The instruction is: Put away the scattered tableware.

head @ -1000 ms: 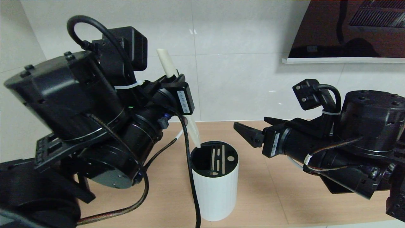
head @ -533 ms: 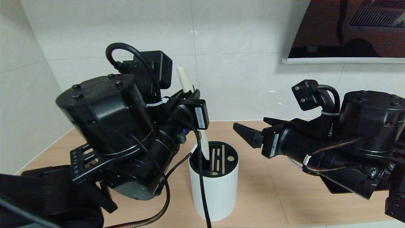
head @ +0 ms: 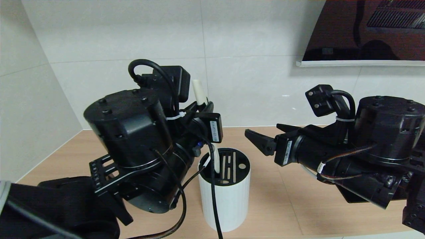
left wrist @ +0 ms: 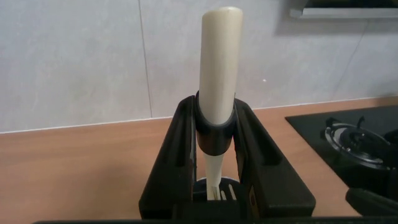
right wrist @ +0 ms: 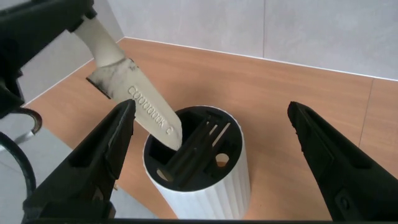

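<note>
A knife with a cream handle (head: pixel 199 92) and a white blade (right wrist: pixel 147 110) stands nearly upright in my left gripper (head: pixel 203 111), which is shut on the handle (left wrist: pixel 219 62). The blade tip dips into the big opening of the white cylindrical holder (head: pixel 225 199) with a black slotted top (right wrist: pixel 198 151). My left gripper (left wrist: pixel 215 134) hangs right above that holder. To the holder's right, level with its top, my right gripper (head: pixel 264 131) stands open with nothing in it; its fingers (right wrist: pixel 99 155) frame the holder in the right wrist view.
The holder stands on a wooden counter (head: pixel 298 199) near its front edge. A black gas hob (left wrist: pixel 354 137) lies to the right, with a dark range hood (head: pixel 365 30) above it. White tiled walls close off the back and left.
My left arm has moved right and down, bringing the knife from above the holder's rim until its tip is inside the opening. The right arm has kept still.
</note>
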